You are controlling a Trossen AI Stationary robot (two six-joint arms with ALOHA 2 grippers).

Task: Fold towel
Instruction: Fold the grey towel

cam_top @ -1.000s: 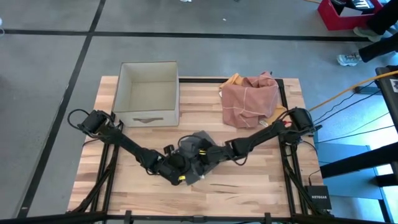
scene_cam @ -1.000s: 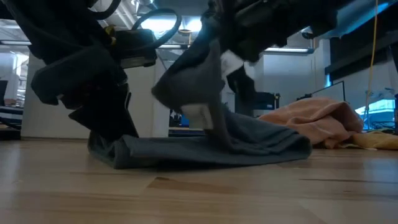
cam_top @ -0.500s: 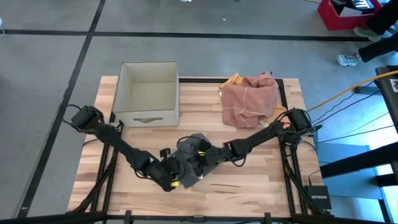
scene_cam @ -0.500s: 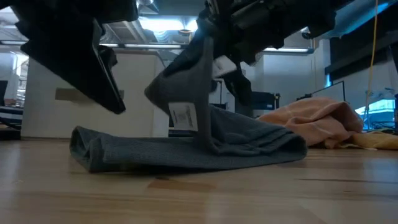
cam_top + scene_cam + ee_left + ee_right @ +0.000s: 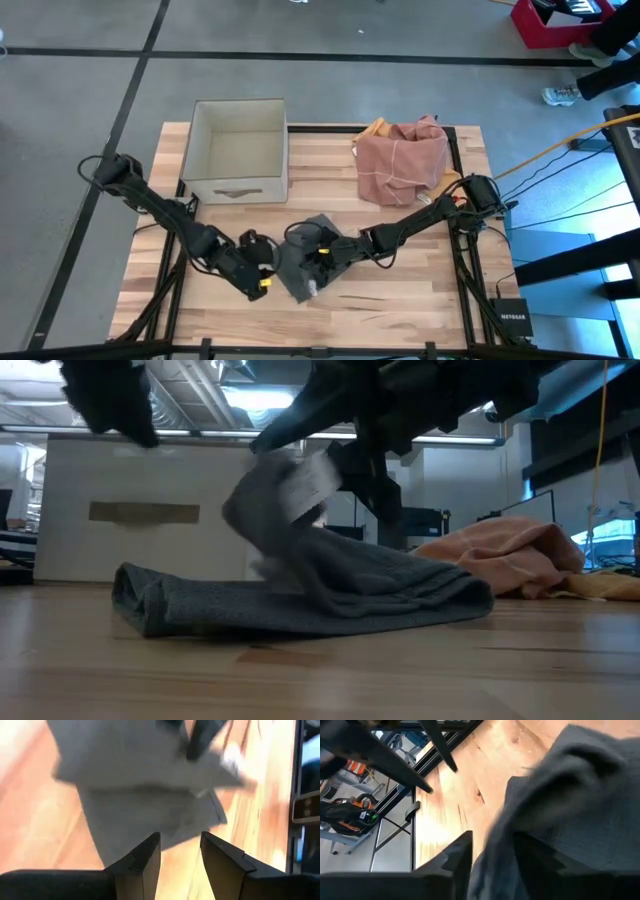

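One camera hangs overhead, looking straight down on the whole worktop (image 5: 400, 290) and both arms. A second sits at worktop height, facing level across the boards into the room. Each wrist camera looks forward past its own arm's fingers, close above the wood. All four views share the grey towel (image 5: 305, 262) (image 5: 300, 595) (image 5: 150, 795) (image 5: 570, 810) near the middle.

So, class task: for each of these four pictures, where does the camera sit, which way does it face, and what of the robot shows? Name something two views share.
High view: overhead, facing down on the table; both arms show.
Low view: at tabletop height, facing across; the grey towel lies under dark arm parts.
Left wrist view: on the left arm, facing the towel past the open left gripper.
Right wrist view: on the right arm, the right gripper over towel cloth.
Shared: all four show the towel.
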